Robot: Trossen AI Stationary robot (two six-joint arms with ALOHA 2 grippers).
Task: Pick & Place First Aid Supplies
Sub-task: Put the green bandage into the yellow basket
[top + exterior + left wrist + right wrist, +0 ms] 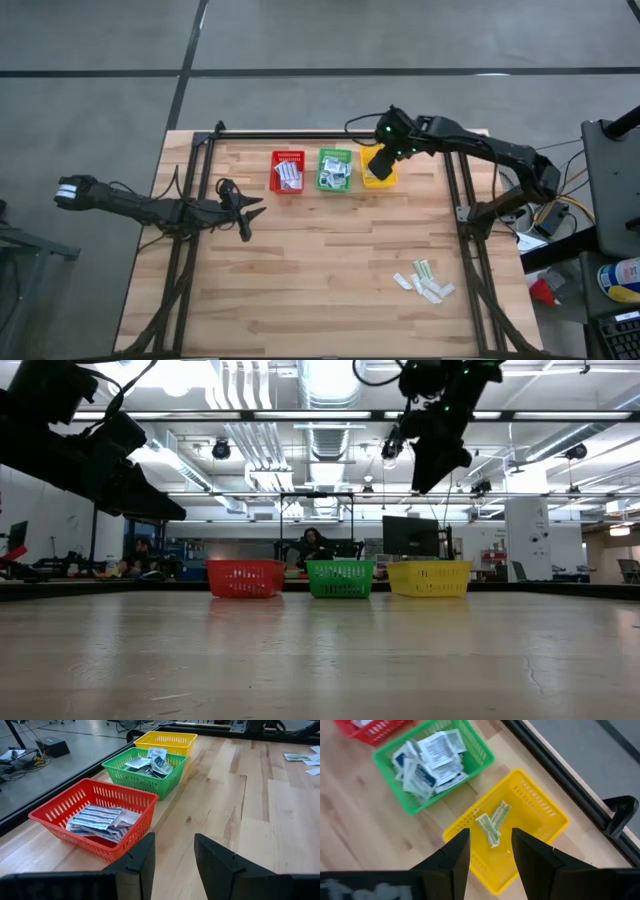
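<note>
Three baskets stand in a row at the table's far side: a red one (287, 171) with oblong white-blue packets, a green one (334, 169) with small square packets, and a yellow one (380, 172). Pale green-beige strips (492, 822) lie in the yellow basket (520, 820). Several loose packets (425, 280) lie flat on the table near the right front. My right gripper (490, 847) hangs open and empty above the yellow basket. My left gripper (172, 855) is open and empty at the table's left, near the red basket (95, 815).
A black frame rail (340, 132) runs along the table's far edge behind the baskets. Bare wood lies in the table's middle between the baskets and the loose packets. The room beyond the table shows desks and screens, with a person seated far off (312, 545).
</note>
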